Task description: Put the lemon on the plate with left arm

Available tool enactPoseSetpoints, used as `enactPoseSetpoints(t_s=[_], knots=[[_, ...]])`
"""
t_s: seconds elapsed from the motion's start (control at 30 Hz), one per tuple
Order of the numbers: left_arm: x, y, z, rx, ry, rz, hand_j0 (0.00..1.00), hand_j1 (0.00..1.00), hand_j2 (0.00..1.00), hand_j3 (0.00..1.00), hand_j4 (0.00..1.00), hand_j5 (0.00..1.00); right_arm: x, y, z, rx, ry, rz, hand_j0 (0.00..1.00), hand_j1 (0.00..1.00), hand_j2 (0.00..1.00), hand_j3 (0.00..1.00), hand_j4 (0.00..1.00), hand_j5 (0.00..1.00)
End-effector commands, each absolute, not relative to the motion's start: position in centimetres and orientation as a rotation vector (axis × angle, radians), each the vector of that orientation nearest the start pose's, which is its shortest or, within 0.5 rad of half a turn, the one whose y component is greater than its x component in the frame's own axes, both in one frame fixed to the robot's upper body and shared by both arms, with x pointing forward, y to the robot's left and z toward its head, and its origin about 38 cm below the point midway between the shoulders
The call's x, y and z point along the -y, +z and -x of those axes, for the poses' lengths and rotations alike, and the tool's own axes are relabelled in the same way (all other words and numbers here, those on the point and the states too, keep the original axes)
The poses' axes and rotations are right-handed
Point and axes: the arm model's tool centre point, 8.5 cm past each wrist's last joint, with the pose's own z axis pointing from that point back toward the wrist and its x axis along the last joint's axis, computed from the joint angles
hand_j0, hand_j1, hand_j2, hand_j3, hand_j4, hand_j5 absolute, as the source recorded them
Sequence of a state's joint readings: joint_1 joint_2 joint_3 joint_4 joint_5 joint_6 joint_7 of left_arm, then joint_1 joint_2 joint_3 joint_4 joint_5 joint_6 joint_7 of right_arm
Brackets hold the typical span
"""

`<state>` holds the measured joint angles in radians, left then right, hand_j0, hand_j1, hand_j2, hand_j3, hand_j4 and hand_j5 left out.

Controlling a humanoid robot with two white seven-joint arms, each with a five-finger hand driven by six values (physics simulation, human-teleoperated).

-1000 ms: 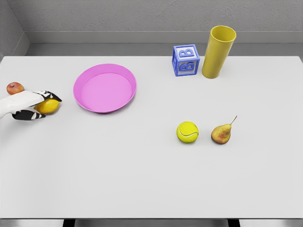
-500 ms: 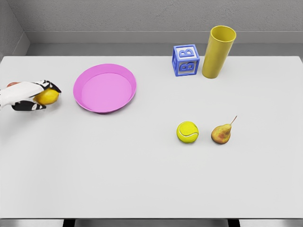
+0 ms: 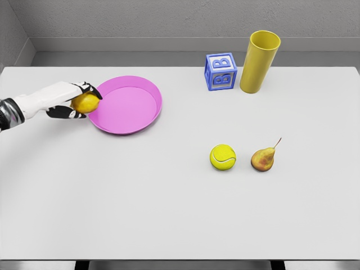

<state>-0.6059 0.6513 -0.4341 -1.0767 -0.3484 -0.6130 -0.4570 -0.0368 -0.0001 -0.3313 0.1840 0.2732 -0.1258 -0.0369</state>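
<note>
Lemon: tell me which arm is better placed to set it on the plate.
Left. The left hand already has its fingers closed around the lemon, right at the near-left rim of the pink plate. The right arm is not in view at all.

Block: my view has a blue letter block (image 3: 220,71) at the far side of the white table (image 3: 169,214).
Cup: a yellow cup (image 3: 259,54) stands upright just beside that block.
Ball: a tennis ball (image 3: 223,157) lies nearer me.
Pear: a pear (image 3: 263,158) sits just beside the ball.
</note>
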Motion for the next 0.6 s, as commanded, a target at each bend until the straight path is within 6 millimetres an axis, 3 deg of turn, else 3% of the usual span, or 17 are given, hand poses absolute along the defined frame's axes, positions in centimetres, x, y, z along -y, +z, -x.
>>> enactPoseSetpoints(t_s=[0.0,0.27,0.3,0.33,0.5,0.53,0.57], knots=[[-34.3,17.0,-47.5,1.496,-1.63,-0.359,0.49,0.49,0.49,0.49,0.49,0.49,25.4,-25.7,2.3,-0.012,-0.061,0.072,1.0,1.0,1.0,1.0,1.0,1.0],[-28.9,16.3,-48.6,1.541,-1.662,-0.247,0.51,0.51,0.51,0.51,0.51,0.51,25.4,-25.7,2.3,-0.012,-0.061,0.072,1.0,1.0,1.0,1.0,1.0,1.0],[-28.2,16.6,-48.8,1.559,-1.66,-0.24,0.7,0.7,0.7,0.7,0.7,0.7,25.4,-25.7,2.3,-0.012,-0.061,0.072,1.0,1.0,1.0,1.0,1.0,1.0],[-27.6,16.7,-48.9,1.571,-1.657,-0.234,1.0,1.0,1.0,1.0,1.0,1.0,25.4,-25.7,2.4,-0.013,-0.061,0.072,1.0,1.0,1.0,1.0,1.0,1.0],[-28.6,17.3,-49.0,1.573,-1.644,-0.258,1.0,1.0,1.0,1.0,1.0,1.0,25.4,-25.7,2.3,-0.012,-0.061,0.072,1.0,1.0,1.0,1.0,1.0,1.0],[-29.2,17.5,-49.1,1.574,-1.633,-0.271,1.0,1.0,1.0,1.0,1.0,1.0,25.4,-25.7,2.3,-0.012,-0.061,0.072,1.0,1.0,1.0,1.0,1.0,1.0],[-31.3,18.1,-48.9,1.564,-1.609,-0.311,1.0,1.0,1.0,1.0,1.0,1.0,25.4,-25.7,2.3,-0.012,-0.061,0.072,1.0,1.0,1.0,1.0,1.0,1.0]])
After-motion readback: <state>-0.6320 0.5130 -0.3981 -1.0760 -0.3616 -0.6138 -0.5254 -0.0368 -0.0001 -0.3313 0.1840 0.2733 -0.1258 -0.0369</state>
